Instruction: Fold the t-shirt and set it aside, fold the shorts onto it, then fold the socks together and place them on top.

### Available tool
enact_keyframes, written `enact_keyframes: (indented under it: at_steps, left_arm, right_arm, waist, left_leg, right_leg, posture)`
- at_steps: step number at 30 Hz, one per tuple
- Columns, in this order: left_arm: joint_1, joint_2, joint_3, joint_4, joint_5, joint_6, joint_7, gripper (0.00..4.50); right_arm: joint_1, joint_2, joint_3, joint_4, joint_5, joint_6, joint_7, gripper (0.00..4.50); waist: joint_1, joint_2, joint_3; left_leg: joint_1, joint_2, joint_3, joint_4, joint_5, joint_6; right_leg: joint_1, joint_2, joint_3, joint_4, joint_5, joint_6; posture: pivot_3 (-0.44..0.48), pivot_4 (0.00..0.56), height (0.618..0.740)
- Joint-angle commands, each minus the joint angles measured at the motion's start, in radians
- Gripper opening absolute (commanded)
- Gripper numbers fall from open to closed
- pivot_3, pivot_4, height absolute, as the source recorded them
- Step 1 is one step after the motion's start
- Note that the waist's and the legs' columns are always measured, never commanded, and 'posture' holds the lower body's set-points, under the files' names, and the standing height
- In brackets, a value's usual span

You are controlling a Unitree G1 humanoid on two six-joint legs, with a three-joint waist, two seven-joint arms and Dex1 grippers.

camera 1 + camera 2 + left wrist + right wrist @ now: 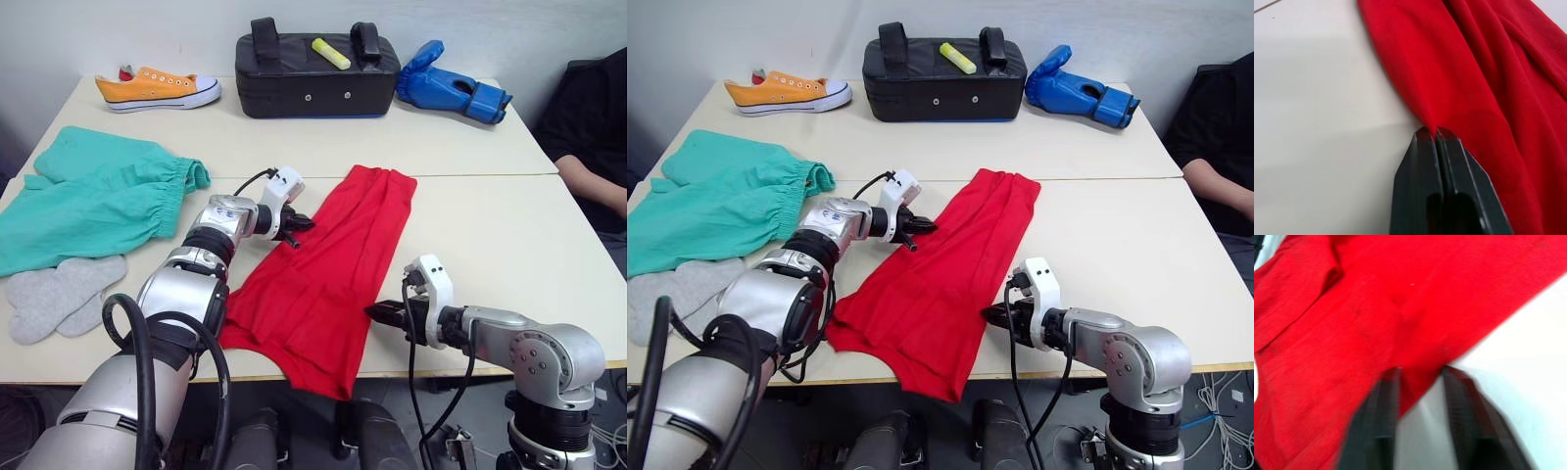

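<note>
A red t-shirt (328, 264) lies folded lengthwise on the table (490, 225), its near end hanging over the front edge. The left gripper (1436, 132) pinches the shirt's left edge, fingers together; the right gripper (1420, 374), fingers apart, straddles the right edge. Left of the shirt lie teal shorts (93, 201) and grey socks (59, 294).

My left gripper (1435, 131) reaches along the table (1317, 122), its two black jaws pressed together with hardly a slit between them. Their tips meet right at the edge of the t-shirt (1474, 83), where the red cloth draws into a small point, pinched between them. From that point the t-shirt spreads away across the pale table in long soft folds, several ridges running side by side. The table beside the cloth is bare and smooth, with a thin dark seam crossing one far corner.
</note>
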Motion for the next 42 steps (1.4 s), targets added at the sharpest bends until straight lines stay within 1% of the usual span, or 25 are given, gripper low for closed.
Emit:
enact_keyframes:
  at_steps: [1,3,6,11,14,18,20,22,26,28,31,33,36,39,42]
  left_arm:
    - [0.000,-0.006,0.013,-0.007,0.009,-0.008,-0.007,0.00]
    - [0.005,0.002,0.025,-0.009,0.002,-0.008,-0.009,0.00]
    - [0.010,0.022,0.050,-0.014,-0.013,-0.001,-0.017,0.00]
    - [0.027,0.074,0.105,-0.039,-0.051,0.013,-0.051,0.00]
    - [0.049,0.103,0.128,-0.068,-0.077,0.036,-0.087,0.00]
    - [0.115,0.149,0.170,-0.160,-0.131,0.101,-0.101,0.00]
    - [0.172,0.172,0.186,-0.241,-0.154,0.143,-0.089,0.00]
    - [0.246,0.190,0.199,-0.359,-0.178,0.195,-0.068,0.00]
    - [0.420,0.201,0.244,-0.677,-0.240,0.346,0.013,0.00]
    - [0.494,0.198,0.256,-0.816,-0.257,0.396,0.065,0.00]
    - [0.555,0.179,0.264,-0.949,-0.285,0.448,0.128,0.00]
    - [0.562,0.158,0.265,-0.991,-0.310,0.474,0.157,0.00]
    - [0.540,0.138,0.247,-1.002,-0.329,0.489,0.178,0.00]
    - [0.499,0.125,0.222,-0.965,-0.324,0.466,0.190,0.00]
    - [0.463,0.121,0.199,-0.911,-0.311,0.426,0.189,0.00]
  right_arm:
    - [0.027,0.012,0.038,0.027,0.012,0.020,-0.006,0.01]
    - [0.027,0.002,0.039,0.029,0.016,0.017,0.000,0.01]
    - [0.009,-0.049,0.049,0.040,0.028,0.011,0.031,0.01]
    - [-0.092,-0.212,0.113,0.172,0.015,-0.081,0.122,0.01]
    - [-0.157,-0.306,0.188,0.265,0.006,-0.149,0.202,0.01]
    - [-0.254,-0.413,0.335,0.398,-0.033,-0.268,0.338,0.01]
    - [-0.294,-0.455,0.409,0.442,-0.053,-0.324,0.415,0.01]
    - [-0.326,-0.485,0.467,0.479,-0.070,-0.370,0.485,0.01]
    - [-0.379,-0.515,0.531,0.555,-0.113,-0.446,0.578,0.01]
    - [-0.399,-0.521,0.551,0.584,-0.130,-0.476,0.617,0.01]
    - [-0.416,-0.521,0.572,0.607,-0.154,-0.523,0.666,0.01]
    - [-0.424,-0.517,0.579,0.620,-0.172,-0.556,0.696,0.01]
    - [-0.440,-0.517,0.593,0.646,-0.209,-0.605,0.740,0.01]
    - [-0.470,-0.512,0.609,0.704,-0.269,-0.676,0.767,0.01]
    - [-0.504,-0.489,0.597,0.778,-0.301,-0.717,0.769,0.01]
  waist:
    - [0.000,0.000,0.000]
    - [0.000,0.000,0.000]
    - [0.000,0.000,0.000]
    - [0.000,0.000,0.000]
    - [0.000,0.000,0.000]
    - [0.001,0.000,0.000]
    - [0.000,0.000,0.000]
    - [0.000,0.000,0.000]
    - [0.000,0.000,0.000]
    - [0.001,0.000,0.000]
    - [0.003,0.000,0.000]
    - [0.007,0.000,0.000]
    - [0.013,0.000,0.000]
    - [0.021,0.000,0.000]
    - [0.024,0.000,0.000]
  left_leg:
    - [0.000,0.000,0.000,0.000,0.000,0.000]
    - [0.000,0.000,0.000,0.000,0.000,0.000]
    - [0.000,0.000,0.000,0.000,0.000,0.000]
    - [0.000,0.000,0.000,0.000,0.000,0.000]
    - [-0.001,-0.001,0.000,0.001,0.000,0.001]
    - [-0.001,-0.002,0.000,0.002,0.000,0.002]
    - [-0.001,-0.002,0.000,0.002,0.000,0.002]
    - [-0.001,-0.001,0.000,0.002,0.000,0.002]
    - [-0.001,-0.001,0.001,0.002,0.001,0.002]
    - [-0.002,-0.001,0.000,0.004,0.001,0.002]
    - [-0.002,-0.001,0.000,0.006,0.001,0.002]
    - [-0.002,-0.001,0.000,0.008,0.001,0.002]
    - [-0.002,-0.001,0.000,0.010,0.000,0.002]
    - [-0.002,-0.001,0.000,0.011,0.000,0.001]
    - [-0.002,-0.001,0.000,0.011,0.000,0.001]
  right_leg:
    - [0.000,0.000,0.000,0.000,0.000,0.000]
    - [0.000,0.000,0.000,0.000,0.000,0.000]
    - [0.000,0.000,0.000,0.000,0.000,0.000]
    - [0.000,0.000,0.000,0.000,0.000,0.000]
    - [0.000,-0.001,0.000,0.000,0.000,0.000]
    - [0.000,-0.002,0.000,0.000,0.000,0.000]
    - [0.000,-0.002,0.000,0.000,0.000,0.001]
    - [0.000,-0.002,0.000,0.001,0.000,0.001]
    - [0.001,-0.002,0.000,0.002,0.000,0.001]
    - [0.002,-0.002,0.000,0.001,0.001,0.001]
    - [0.002,-0.002,0.000,0.001,0.002,0.003]
    - [0.003,-0.002,0.000,0.000,0.002,0.003]
    - [0.003,-0.003,0.000,0.000,0.002,0.003]
    - [0.002,-0.003,0.000,0.001,0.003,0.002]
    - [0.002,-0.003,0.000,0.000,0.003,0.002]
  posture:
    - [0.000,0.150,0.740]
    - [0.000,0.150,0.740]
    - [0.000,0.150,0.740]
    - [0.000,0.150,0.740]
    - [0.000,0.150,0.740]
    - [0.000,0.150,0.740]
    - [0.000,0.150,0.740]
    - [0.000,0.150,0.740]
    - [0.000,0.150,0.740]
    - [0.000,0.150,0.740]
    - [0.000,0.150,0.740]
    - [0.000,0.150,0.740]
    - [0.000,0.150,0.740]
    - [0.000,0.150,0.740]
    - [0.000,0.150,0.740]
